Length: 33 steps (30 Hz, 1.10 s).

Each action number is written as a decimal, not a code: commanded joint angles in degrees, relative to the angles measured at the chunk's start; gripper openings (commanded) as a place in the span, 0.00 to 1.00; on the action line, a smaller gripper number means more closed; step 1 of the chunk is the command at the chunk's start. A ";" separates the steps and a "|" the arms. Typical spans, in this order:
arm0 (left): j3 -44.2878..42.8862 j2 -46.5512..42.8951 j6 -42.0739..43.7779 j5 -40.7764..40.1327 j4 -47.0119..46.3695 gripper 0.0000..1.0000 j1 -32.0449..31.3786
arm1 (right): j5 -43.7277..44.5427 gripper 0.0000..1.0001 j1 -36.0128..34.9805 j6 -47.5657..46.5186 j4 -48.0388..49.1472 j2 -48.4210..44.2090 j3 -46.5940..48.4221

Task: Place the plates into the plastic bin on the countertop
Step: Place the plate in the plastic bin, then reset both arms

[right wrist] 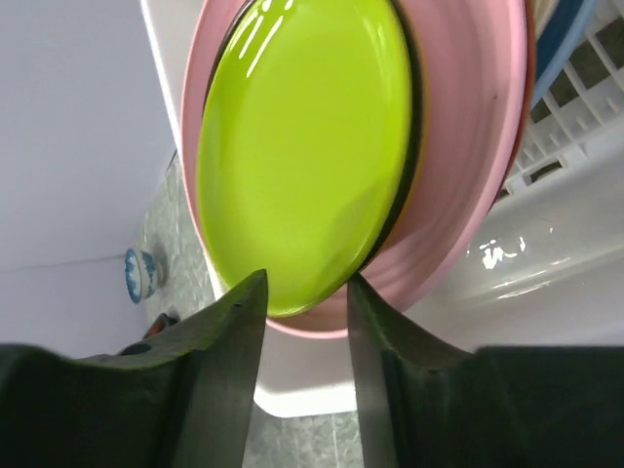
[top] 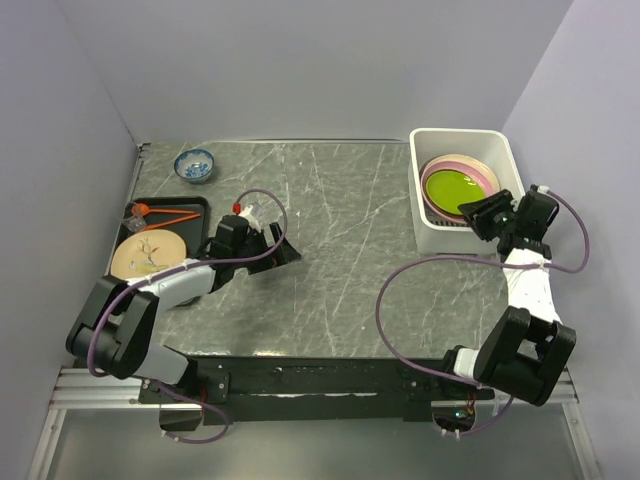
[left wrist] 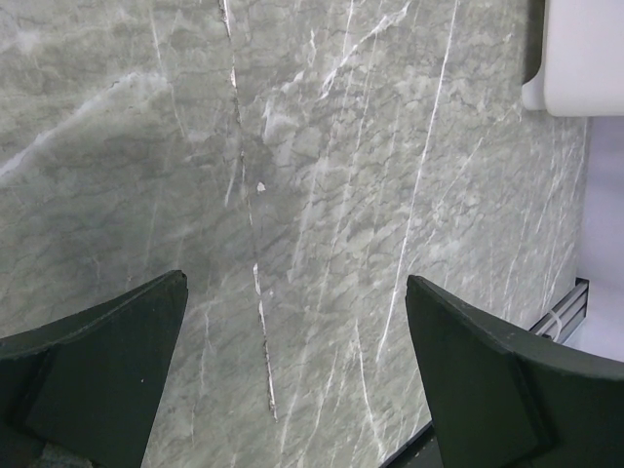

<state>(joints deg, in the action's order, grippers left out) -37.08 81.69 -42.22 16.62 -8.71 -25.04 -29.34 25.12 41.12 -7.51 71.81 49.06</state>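
The white plastic bin (top: 497, 142) stands at the back right of the countertop (top: 340, 250). In it a green plate (top: 455, 188) lies on a pink plate (top: 480, 165). In the right wrist view the green plate (right wrist: 302, 146) rests in the pink plate (right wrist: 468, 127), with a blue rim (right wrist: 561, 49) behind. My right gripper (top: 480, 214) hovers at the bin's near edge, jaws (right wrist: 304, 281) apart and empty just above the green plate's rim. A cream leaf-sprig plate (top: 148, 255) lies at the left. My left gripper (top: 285, 250) is open and empty (left wrist: 294, 283) over bare countertop.
A black tray (top: 195, 207) at the left holds orange-red sticks (top: 165, 214), and the cream plate overlaps its near side. A small blue-and-white bowl (top: 194, 165) sits at the back left. Grey walls close in the left, back and right. The bin's corner (left wrist: 585, 58) shows ahead of my left gripper.
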 commanded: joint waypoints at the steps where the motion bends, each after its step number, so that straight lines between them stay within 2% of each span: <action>1: -1.68 0.66 1.00 0.52 -2.19 0.99 -0.01 | 0.24 0.55 0.36 -2.36 -1.63 -3.69 -0.45; 7: -1.15 1.01 0.91 1.22 -3.24 0.99 -0.01 | 4.45 0.76 0.63 -1.49 -2.78 -11.50 -0.45; 10: -1.24 1.02 1.43 1.04 -2.81 0.99 -0.01 | 6.66 0.82 0.63 -0.08 -1.64 -16.17 -1.33; 18: -1.06 0.05 2.05 0.69 -3.51 0.99 -0.01 | 5.26 0.83 0.54 -0.87 -3.21 -18.20 1.39; 24: -2.56 -0.83 3.46 -0.98 -0.87 0.99 0.08 | 4.03 0.86 -0.07 0.18 -0.41 -19.25 -0.98; 27: -1.77 -2.23 2.58 -1.59 -1.48 0.99 -0.01 | 4.64 0.87 -3.49 -0.25 0.13 -18.64 -0.98; 33: -2.73 -4.25 2.31 -3.79 1.15 0.99 -0.01 | 14.83 0.88 -19.04 -1.40 -0.32 -14.69 1.48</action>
<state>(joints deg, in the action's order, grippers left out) -37.52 80.51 -40.53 15.00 -8.45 -25.04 -20.95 14.20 40.73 -10.09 54.74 48.42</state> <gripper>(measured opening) 0.993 0.873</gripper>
